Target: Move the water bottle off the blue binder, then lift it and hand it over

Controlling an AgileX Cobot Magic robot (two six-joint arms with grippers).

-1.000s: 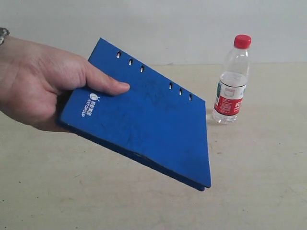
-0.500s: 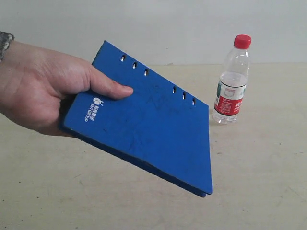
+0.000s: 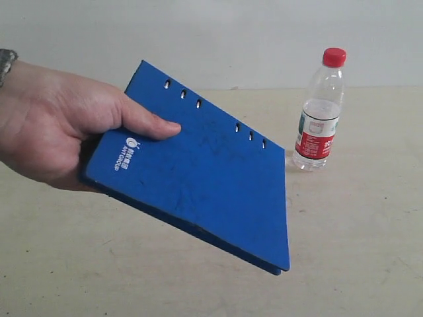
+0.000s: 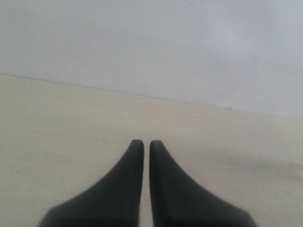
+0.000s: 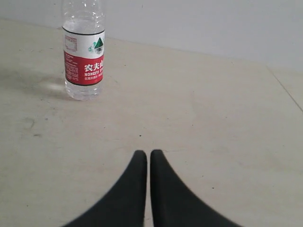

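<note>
The water bottle (image 3: 319, 111) stands upright on the beige table at the right, clear with a red cap and red-and-white label; the right wrist view also shows the water bottle (image 5: 84, 56), well away from my right gripper (image 5: 148, 153), which is shut and empty. A person's hand (image 3: 59, 125) holds the blue binder (image 3: 198, 175) tilted in the air above the table, left of the bottle and apart from it. My left gripper (image 4: 146, 143) is shut and empty over bare table. Neither gripper shows in the exterior view.
The beige table (image 3: 357, 251) runs back to a pale wall (image 3: 231, 33). The table's edge (image 5: 284, 90) shows in the right wrist view.
The hand has shifted the binder slightly, down in the view. The bottle and my left gripper have not moved; my right gripper has come down and turned.
</note>
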